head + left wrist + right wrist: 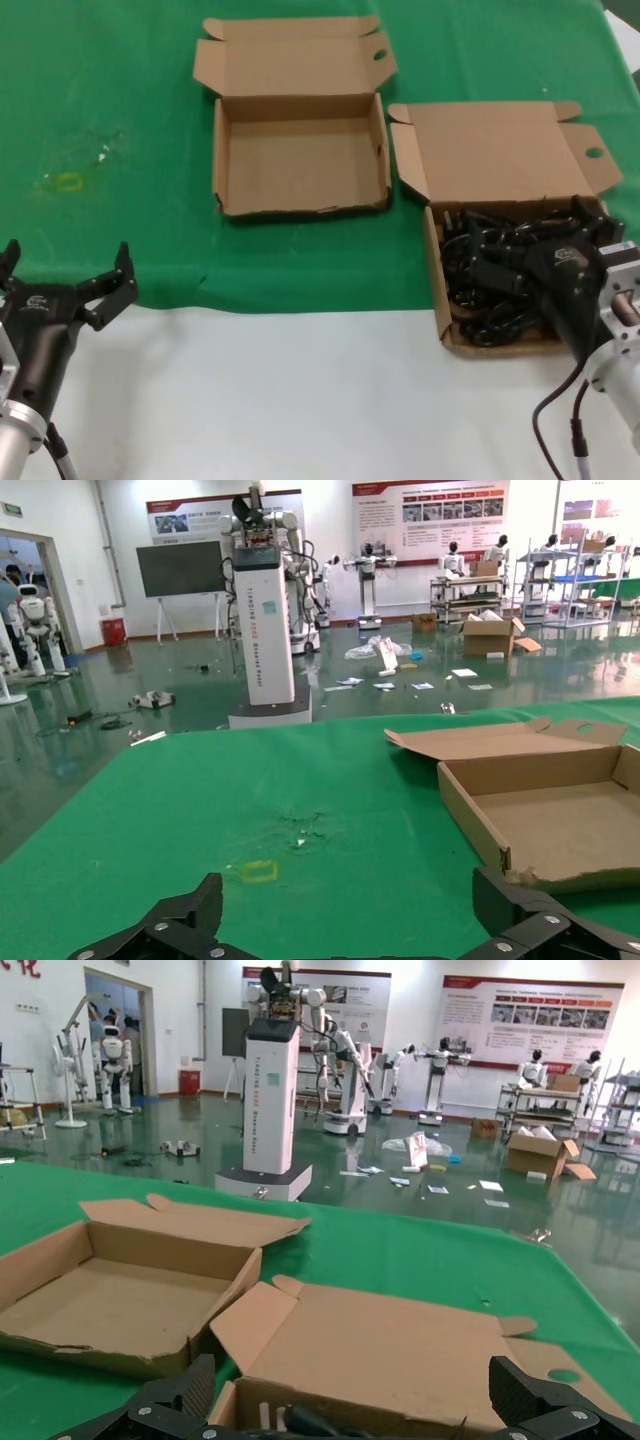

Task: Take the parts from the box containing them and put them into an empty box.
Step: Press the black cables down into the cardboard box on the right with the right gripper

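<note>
The box containing the parts stands at the right with its tall lid open; black parts fill its tray. My right gripper is open and hovers low over the parts, holding nothing. In the right wrist view the gripper faces the lid, and a black part shows just under it. The empty box lies open at the centre back, also seen in the right wrist view and the left wrist view. My left gripper is parked at the front left, open and empty.
A green cloth covers the back of the table, and bare white tabletop lies in front. A small yellow mark sits on the cloth at the left. A black cable hangs by my right arm.
</note>
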